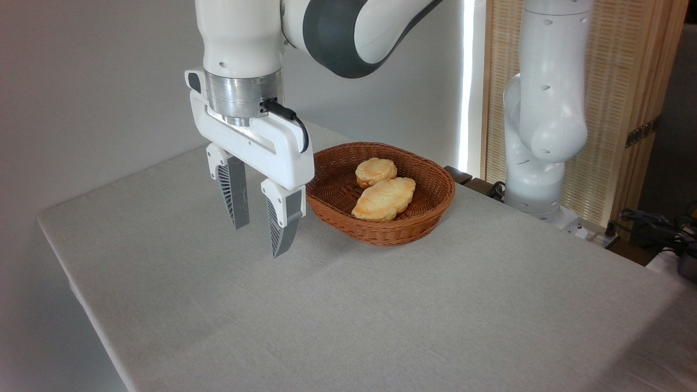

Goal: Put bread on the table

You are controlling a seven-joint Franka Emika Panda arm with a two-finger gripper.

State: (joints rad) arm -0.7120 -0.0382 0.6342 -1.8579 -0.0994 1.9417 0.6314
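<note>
The bread (375,171), a small round golden-brown bun with a scalloped edge, lies toward the back of a brown wicker basket (430,215). A longer leaf-shaped pastry (384,199) lies just in front of it in the same basket. My gripper (260,237) hangs open above the grey-cloth table (337,310), just left of the basket's rim, with nothing between its dark ribbed fingers (237,197). It is apart from the bun and well above the cloth.
The arm's white base column (536,163) rises at the table's far right edge, behind the basket. A wooden slatted screen (615,109) stands behind it. Cables and dark items (661,231) lie at the far right.
</note>
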